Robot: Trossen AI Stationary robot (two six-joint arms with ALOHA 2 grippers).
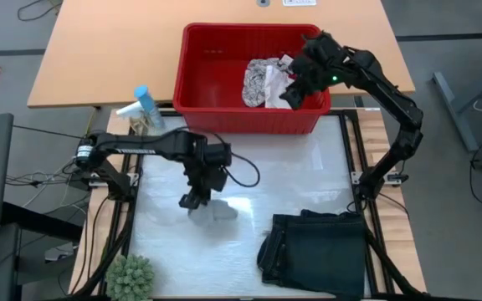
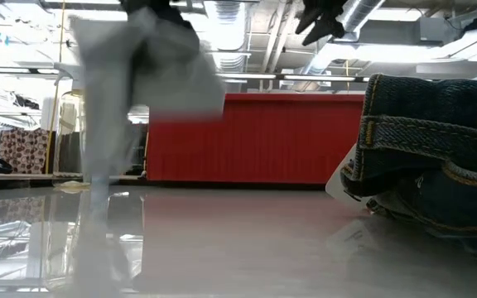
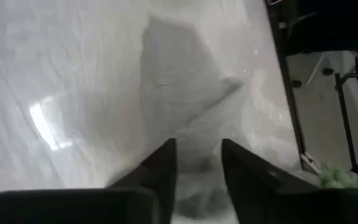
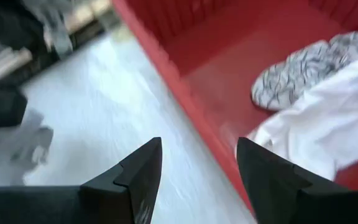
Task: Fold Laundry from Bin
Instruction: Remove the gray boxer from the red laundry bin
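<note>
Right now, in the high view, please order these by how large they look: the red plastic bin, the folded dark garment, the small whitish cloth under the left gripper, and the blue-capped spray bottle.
1. Red plastic bin
2. Folded dark garment
3. Small whitish cloth
4. Blue-capped spray bottle; it looks close in size to the cloth, so this order is unsure.

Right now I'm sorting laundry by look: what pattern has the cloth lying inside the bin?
White-grey leaf-patterned cloth in the red bin; the right wrist view shows it best.

The red bin is mostly on a tan table behind the white table, which carries a folded dark garment, a small plant and a spray bottle.
</note>
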